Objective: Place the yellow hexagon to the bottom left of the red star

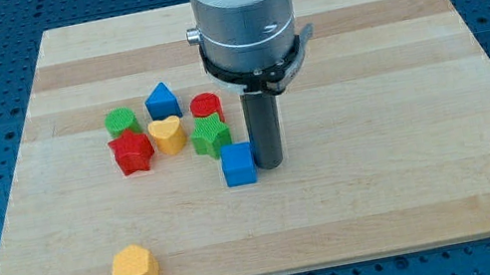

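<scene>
The yellow hexagon (pixel 136 268) lies near the board's bottom left corner, apart from the other blocks. The red star (pixel 132 152) sits at the left of a cluster in the board's middle left. My tip (pixel 269 164) rests on the board just right of a blue cube (pixel 239 165), touching or nearly touching it. The tip is far to the upper right of the yellow hexagon and well right of the red star.
The cluster holds a green block (pixel 122 122), a blue triangular block (pixel 161 101), a red cylinder (pixel 206 108), a yellow heart (pixel 167 135) and a green star-like block (pixel 211 137). The wooden board (pixel 414 178) lies on a blue perforated table.
</scene>
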### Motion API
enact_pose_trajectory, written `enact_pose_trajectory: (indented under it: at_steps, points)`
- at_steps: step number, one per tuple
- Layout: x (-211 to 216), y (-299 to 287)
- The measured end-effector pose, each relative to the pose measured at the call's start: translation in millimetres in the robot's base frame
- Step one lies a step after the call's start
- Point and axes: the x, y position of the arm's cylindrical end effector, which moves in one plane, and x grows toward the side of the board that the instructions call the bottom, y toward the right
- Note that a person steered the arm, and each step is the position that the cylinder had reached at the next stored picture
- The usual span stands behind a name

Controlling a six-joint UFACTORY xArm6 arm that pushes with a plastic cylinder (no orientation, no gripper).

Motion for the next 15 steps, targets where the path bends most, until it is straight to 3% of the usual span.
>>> enact_pose_trajectory:
  at_steps: [2, 9, 12, 14, 15]
  points:
    - [47, 8]
    - [28, -32]
    - [75, -17]
    - [116, -73]
    - [116, -115]
